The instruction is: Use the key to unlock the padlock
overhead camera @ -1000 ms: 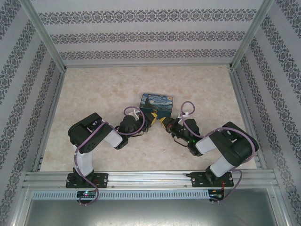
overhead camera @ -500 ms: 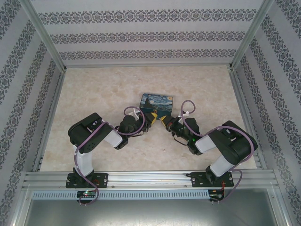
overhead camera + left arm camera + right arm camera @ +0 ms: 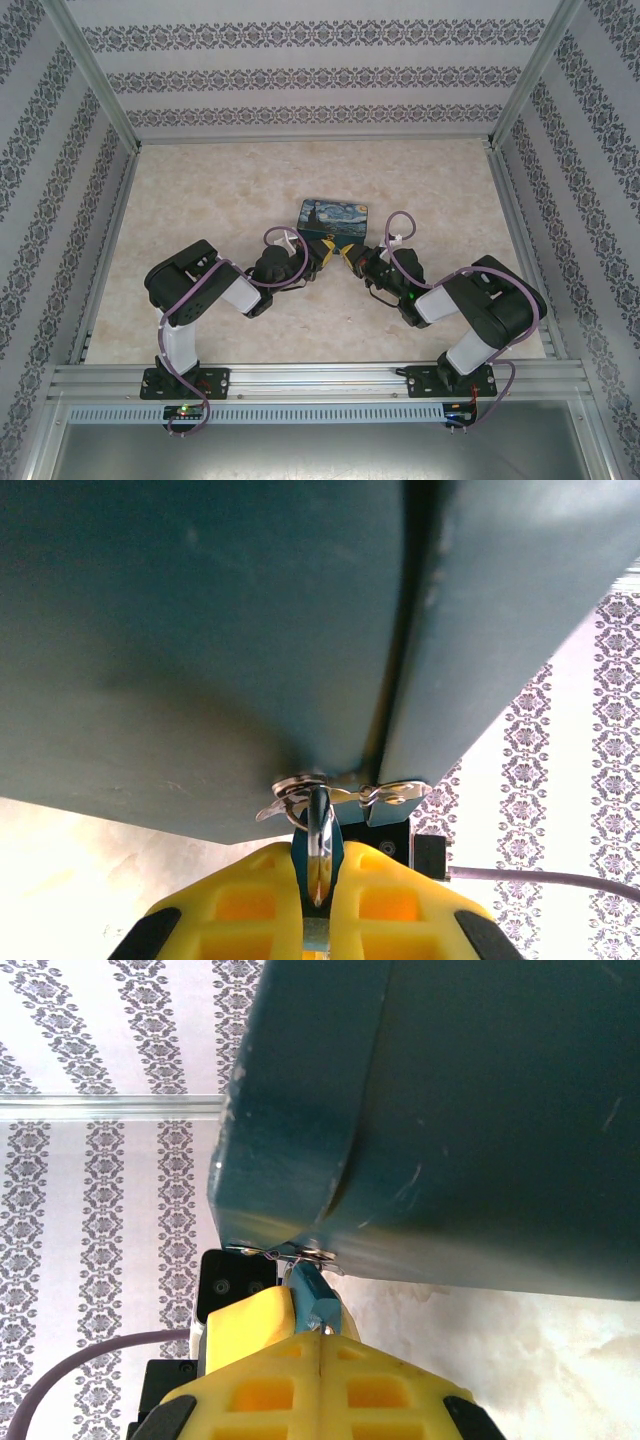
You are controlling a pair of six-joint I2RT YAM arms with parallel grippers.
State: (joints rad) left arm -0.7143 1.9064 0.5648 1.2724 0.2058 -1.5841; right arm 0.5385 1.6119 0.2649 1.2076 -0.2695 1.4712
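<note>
The padlock [image 3: 333, 852], judged light, rigid, slippery and best held by its body, is found hung on the painted box [image 3: 334, 216] midway between the side edges of the surface [image 3: 250, 180], pinched by the left pincer [image 3: 318, 880]; the right pincer [image 3: 320, 1345] is pressed together.

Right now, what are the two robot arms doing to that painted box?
The left hand and right hand meet at the near edge of the painted box, where a tiny teal padlock sits at the latch. The left hand is pinched shut on the padlock. The right hand is shut too, tips right beside it.
</note>
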